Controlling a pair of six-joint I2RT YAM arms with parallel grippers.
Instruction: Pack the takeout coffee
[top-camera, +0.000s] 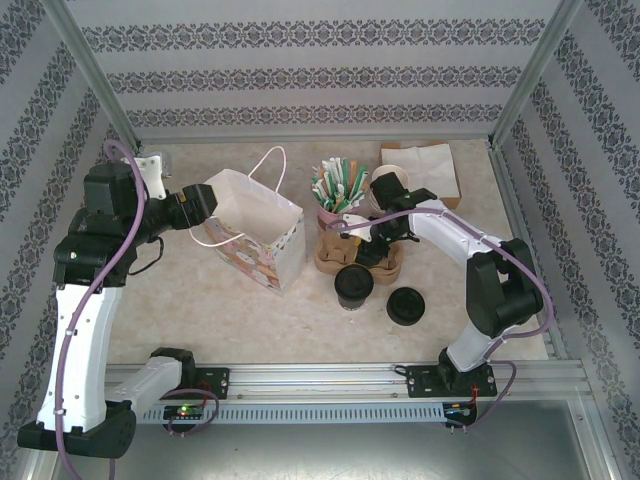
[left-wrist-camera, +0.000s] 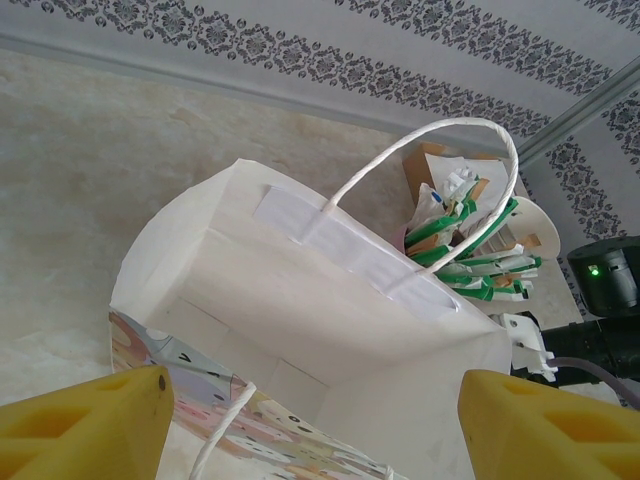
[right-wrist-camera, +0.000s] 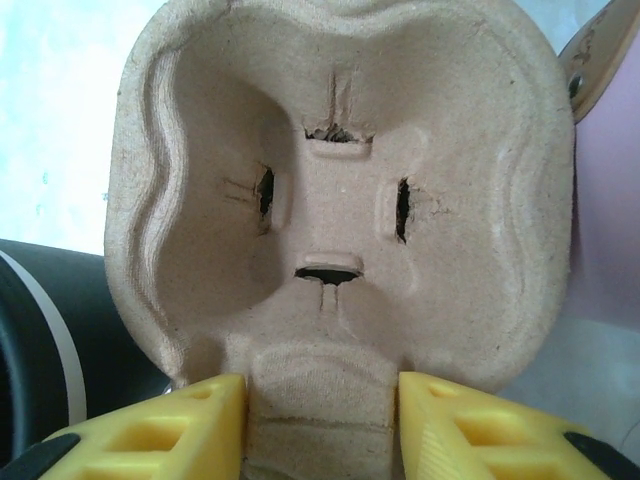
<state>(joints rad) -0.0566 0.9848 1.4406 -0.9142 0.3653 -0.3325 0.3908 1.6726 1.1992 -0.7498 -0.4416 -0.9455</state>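
Packing at an early stage. Top view: one takeout coffee (top-camera: 353, 287), black-lidded, stands on the table (top-camera: 250, 320) just near of one pulp carrier (top-camera: 330, 255). It is in neither the carrier nor the one paper bag (top-camera: 265, 255) to the left, so seating it and bagging it are judged still to do. Also counted: one loose black lid (top-camera: 407, 305) right of the coffee, one bundle of straws (top-camera: 335, 180) in a pink holder (top-camera: 328, 212), one stack of paper cups (top-camera: 385, 188) (number not legible) and one pile of napkins (top-camera: 420, 160) at the far right. The left gripper (top-camera: 208, 203) sits at the bag's left rim and the right gripper (top-camera: 383, 240) over the carrier. Left wrist view: the bag (left-wrist-camera: 300, 300) is open and looks empty, with two cord handles; the yellow fingers (left-wrist-camera: 90, 425) stand wide apart with nothing pinched between them. Right wrist view: the carrier (right-wrist-camera: 340, 150) well in sight is empty; the jaws stand narrow, one pad against each side of the carrier's near lobe, apparently gripping it.
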